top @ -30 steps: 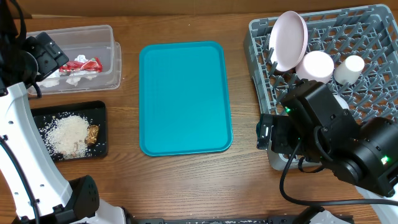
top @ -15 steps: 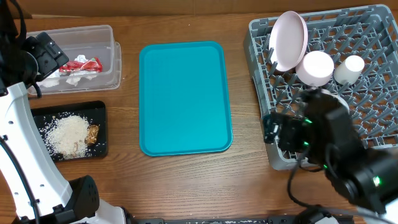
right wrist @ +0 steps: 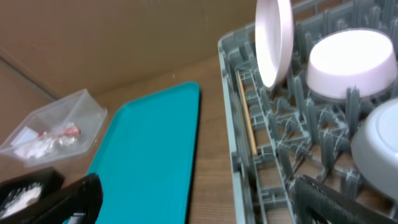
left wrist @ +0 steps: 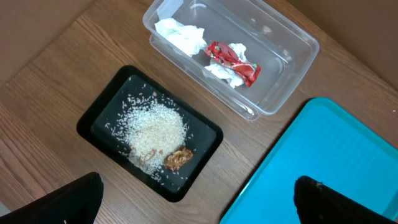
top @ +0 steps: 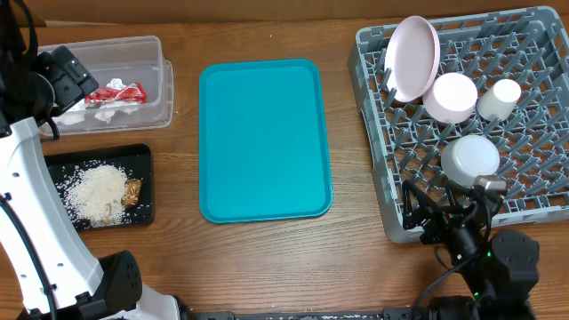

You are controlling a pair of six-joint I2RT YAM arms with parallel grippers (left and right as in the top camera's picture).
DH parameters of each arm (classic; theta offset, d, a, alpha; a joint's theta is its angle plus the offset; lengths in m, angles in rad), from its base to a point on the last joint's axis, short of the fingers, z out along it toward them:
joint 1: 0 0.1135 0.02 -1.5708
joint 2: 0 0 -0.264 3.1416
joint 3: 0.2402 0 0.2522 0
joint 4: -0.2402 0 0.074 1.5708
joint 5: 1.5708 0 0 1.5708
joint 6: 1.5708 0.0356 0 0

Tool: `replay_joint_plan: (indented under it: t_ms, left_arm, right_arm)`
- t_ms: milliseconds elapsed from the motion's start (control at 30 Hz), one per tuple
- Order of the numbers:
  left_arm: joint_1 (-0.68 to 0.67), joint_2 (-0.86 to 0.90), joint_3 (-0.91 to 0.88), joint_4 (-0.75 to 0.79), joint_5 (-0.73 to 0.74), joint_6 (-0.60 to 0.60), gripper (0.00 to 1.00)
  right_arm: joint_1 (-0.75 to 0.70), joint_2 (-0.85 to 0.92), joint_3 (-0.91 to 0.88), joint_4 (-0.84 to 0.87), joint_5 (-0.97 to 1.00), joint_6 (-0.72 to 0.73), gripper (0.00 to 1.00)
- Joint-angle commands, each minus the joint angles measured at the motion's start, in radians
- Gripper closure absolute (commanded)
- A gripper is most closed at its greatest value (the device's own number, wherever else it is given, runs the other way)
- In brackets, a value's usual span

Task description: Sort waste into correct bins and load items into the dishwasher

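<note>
The task looked finished: crinkled red-and-white wrapper [top: 120, 91] in the clear plastic tub [top: 133, 49], upper left; white rice-like crumbs [top: 93, 191] in the shallow black tray [top: 93, 153] below; large white round plate [top: 413, 58] in the grey pegged rack [top: 533, 160], right. Left gripper [left wrist: 199, 208] and right gripper [right wrist: 199, 202] gaped empty; only parking seemed left.

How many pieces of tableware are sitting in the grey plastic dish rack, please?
4: a large white round plate standing at the back left, a smaller white round dish beside it, a small white cup further right, and a white bowl nearer the front.
</note>
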Motion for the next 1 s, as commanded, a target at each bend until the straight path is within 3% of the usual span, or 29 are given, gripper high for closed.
replay_joint_plan:
  t_ms: [0, 333, 800, 967]
  left_arm:
    - [-0.006, 0.004, -0.003, -0.002, -0.01, -0.01, 0.0]
    - [-0.006, 0.004, -0.003, -0.002, -0.01, -0.01, 0.0]
    - [-0.006, 0.004, -0.003, -0.002, -0.01, -0.01, 0.0]
    - [-0.006, 0.004, -0.002, -0.002, -0.01, -0.01, 0.0]
  right_arm:
    - [-0.052, -0.056, -0.125, 0.091, -0.1, -0.018, 0.0]
    - [-0.061, -0.239, -0.412, 0.433, -0.081, -0.018, 0.0]
    - [-0.05, -0.275, -0.447, 0.441, 0.196, -0.027, 0.0]
    - [-0.05, -0.275, -0.447, 0.435, 0.22, -0.186, 0.0]
